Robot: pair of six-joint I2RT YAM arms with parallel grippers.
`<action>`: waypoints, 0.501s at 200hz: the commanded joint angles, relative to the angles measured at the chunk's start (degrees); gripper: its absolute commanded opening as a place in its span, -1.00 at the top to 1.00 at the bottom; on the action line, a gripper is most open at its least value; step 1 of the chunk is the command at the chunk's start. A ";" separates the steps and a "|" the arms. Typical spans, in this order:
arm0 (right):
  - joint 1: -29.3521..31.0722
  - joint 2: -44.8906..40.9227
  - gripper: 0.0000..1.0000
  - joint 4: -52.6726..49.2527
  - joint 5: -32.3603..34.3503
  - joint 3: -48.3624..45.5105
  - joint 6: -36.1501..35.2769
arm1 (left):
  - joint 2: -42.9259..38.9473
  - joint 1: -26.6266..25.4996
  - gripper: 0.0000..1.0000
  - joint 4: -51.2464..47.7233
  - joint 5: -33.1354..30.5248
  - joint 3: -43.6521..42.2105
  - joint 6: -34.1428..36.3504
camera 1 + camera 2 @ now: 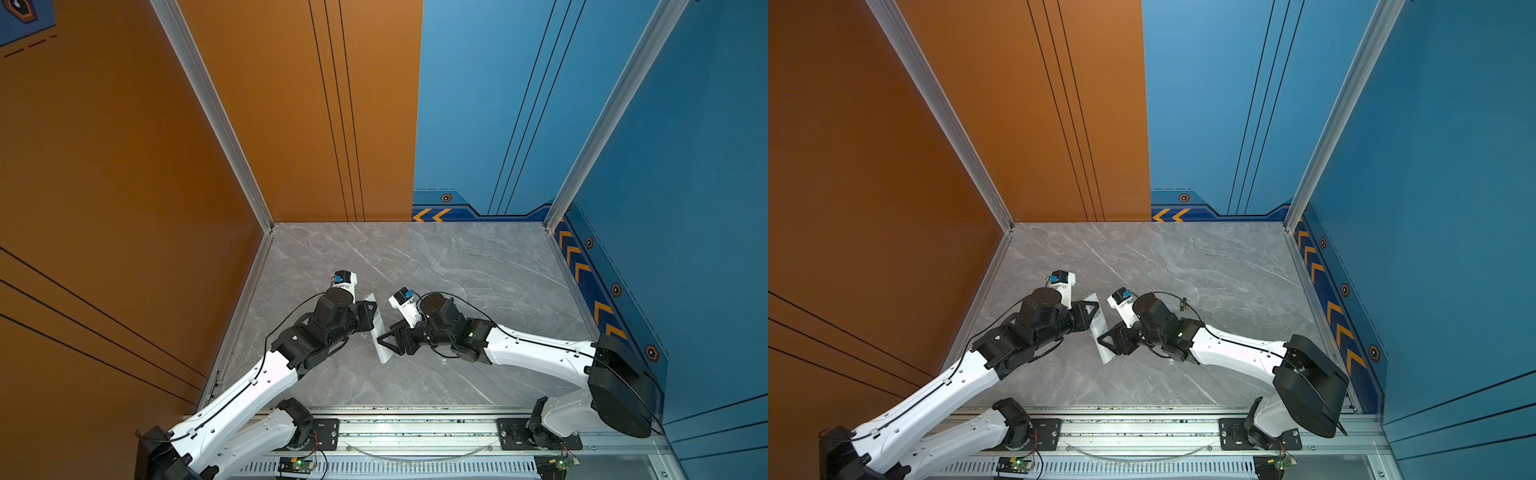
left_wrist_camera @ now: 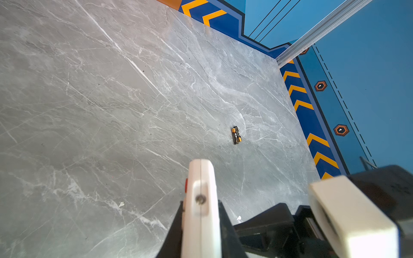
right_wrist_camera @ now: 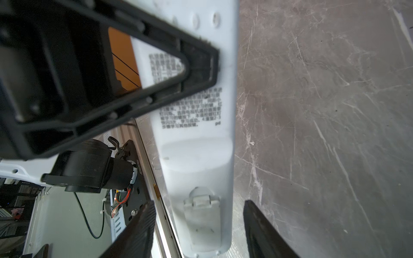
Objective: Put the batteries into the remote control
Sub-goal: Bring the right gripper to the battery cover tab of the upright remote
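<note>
Pinching the remote control (image 3: 201, 156) at its printed middle, the left hand (image 2: 201, 207) holds it on edge over the counter (image 2: 111, 111). The right hand (image 3: 199, 214) stands spread, straddling the remote's latched-cover end with a gap showing on each side. The batteries (image 2: 236, 135) lie side by side on the counter, well apart from both hands.

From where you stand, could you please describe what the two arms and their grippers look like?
The left arm and right arm have white shells, black joints and a thin black cable along each. The left gripper and right gripper have black, open-framed triangular fingers.
</note>
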 commanded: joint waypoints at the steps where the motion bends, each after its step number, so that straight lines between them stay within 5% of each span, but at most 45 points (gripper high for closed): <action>1: 0.45 0.95 -0.15 1.35 -1.00 1.32 0.17 | 0.00 -0.44 1.00 1.78 -0.75 1.41 0.98; 100: 0.52 2.35 0.08 2.00 -2.30 1.30 0.12 | -0.06 -0.38 1.00 2.25 -0.16 1.10 1.15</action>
